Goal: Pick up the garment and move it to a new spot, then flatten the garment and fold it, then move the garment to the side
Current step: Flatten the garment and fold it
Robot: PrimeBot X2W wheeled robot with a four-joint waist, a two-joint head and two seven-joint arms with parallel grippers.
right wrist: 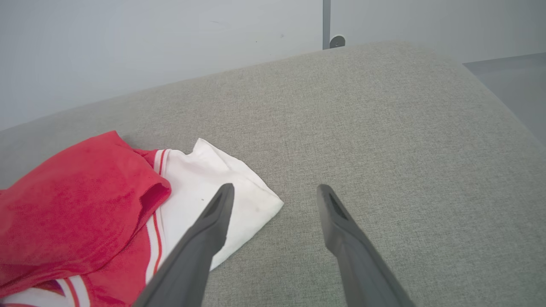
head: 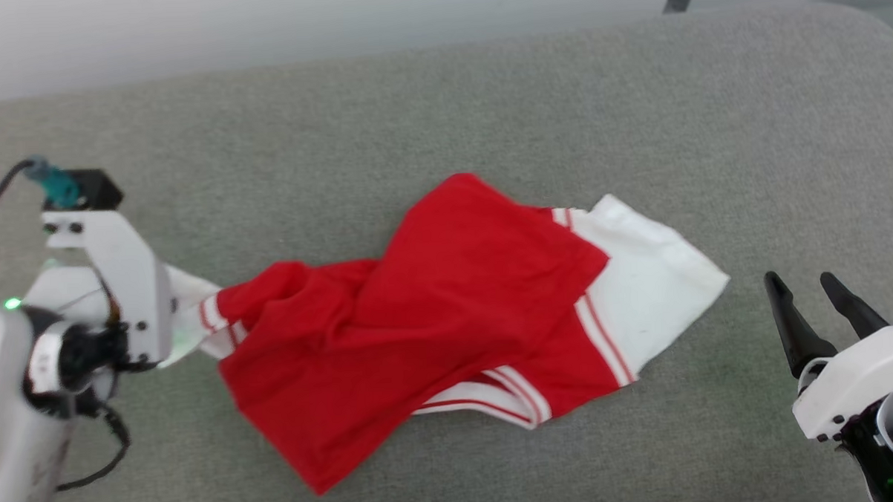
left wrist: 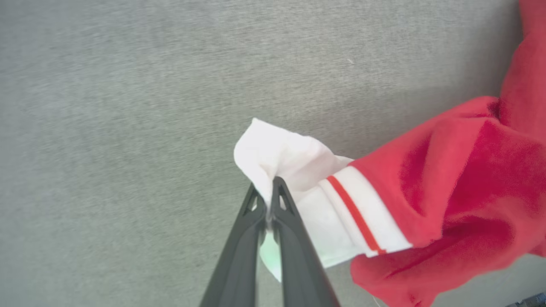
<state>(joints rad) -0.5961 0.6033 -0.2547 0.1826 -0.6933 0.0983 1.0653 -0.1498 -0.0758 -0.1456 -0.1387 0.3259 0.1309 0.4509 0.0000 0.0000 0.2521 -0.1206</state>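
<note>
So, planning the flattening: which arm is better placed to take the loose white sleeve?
Right. The open right gripper sits beside that sleeve; the left gripper is shut on the garment's opposite sleeve.

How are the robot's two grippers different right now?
The left gripper is shut tight, but the right gripper is wide open. The left gripper pinches a white sleeve of the garment, while the right gripper holds nothing. Both have two long dark fingers, and both are over the grey cushion.
</note>
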